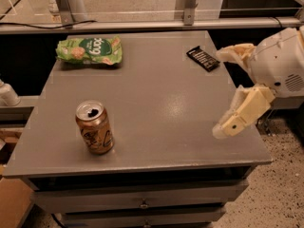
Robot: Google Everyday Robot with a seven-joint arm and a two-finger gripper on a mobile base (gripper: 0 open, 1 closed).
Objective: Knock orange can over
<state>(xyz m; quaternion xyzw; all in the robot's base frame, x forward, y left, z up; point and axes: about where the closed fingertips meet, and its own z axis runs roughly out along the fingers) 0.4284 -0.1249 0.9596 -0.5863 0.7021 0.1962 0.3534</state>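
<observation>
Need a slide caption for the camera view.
Open gripper hovers at the table's right edge; orange can stands upright near the front-left, green snack bag and black packet at the back.

dim warm light, soft sheen on tabletop (pixel 156 103); hand (pixel 218 93) at rt edge lit brightest.

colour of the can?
Can: orange-gold, dark label marks; camera view. Gripper open at right edge of table.

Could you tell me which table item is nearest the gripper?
The black packet, beside the gripper at the table's right edge; orange can and green bag sit leftward.
</observation>
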